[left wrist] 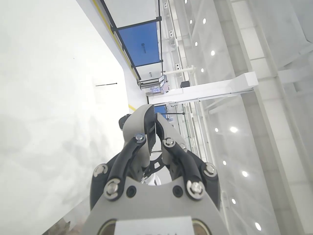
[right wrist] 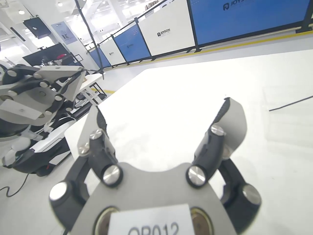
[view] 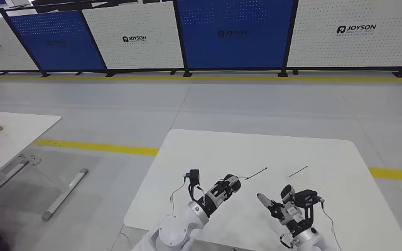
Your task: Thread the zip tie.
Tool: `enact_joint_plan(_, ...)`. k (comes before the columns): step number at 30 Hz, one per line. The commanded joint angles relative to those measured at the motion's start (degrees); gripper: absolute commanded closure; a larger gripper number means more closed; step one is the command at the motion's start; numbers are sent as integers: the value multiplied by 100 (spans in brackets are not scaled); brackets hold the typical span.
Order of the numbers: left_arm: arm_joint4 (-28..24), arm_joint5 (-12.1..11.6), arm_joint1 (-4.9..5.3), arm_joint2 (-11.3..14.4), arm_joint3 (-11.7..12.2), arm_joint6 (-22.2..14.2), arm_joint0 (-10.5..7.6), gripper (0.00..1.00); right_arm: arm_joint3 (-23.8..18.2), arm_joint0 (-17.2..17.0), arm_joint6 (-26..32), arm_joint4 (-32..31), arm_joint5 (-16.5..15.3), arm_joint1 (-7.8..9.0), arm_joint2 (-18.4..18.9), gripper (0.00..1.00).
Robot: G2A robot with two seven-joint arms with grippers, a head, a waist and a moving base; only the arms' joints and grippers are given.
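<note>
Your left gripper [left wrist: 154, 113] clenches a thin black plastic zip tie [right wrist: 87, 24], seen clearly from the right wrist view; your right gripper [right wrist: 163, 107] stands spread wide.

3x zip ties [view: 254, 174] [view: 298, 170], 2x hands [view: 235, 181] [view: 274, 195].

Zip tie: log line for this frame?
left gripper shut on zip tie | right gripper open | third zip tie on table | two ties threaded together

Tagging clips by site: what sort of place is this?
Likely a factory or industrial lab hall: blue and white perforated partition panels fence the bay, a yellow painted floor line runs past the white table, and a high white ceiling carries rows of round lights.
</note>
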Motion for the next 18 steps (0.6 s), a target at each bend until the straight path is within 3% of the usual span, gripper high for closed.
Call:
enact_joint_plan(1,12,-5,-10,72,2,21,-18,100,49,61,-18,-2,78,-15,-89,0)
enact_joint_plan(7,52,-4,-23,166,42,76,-59,100,133,230,91,157,259,-51,-275,2)
enact_joint_plan(8,45,4,-24,171,49,85,-63,100,136,245,111,149,282,-54,-303,16)
enact_joint_plan(9,39,8,-25,175,51,91,-67,100,141,259,132,145,291,-56,-326,52)
enact_joint_plan(18,128,-13,-33,268,92,105,-96,100,142,320,315,393,49,-49,-404,60)
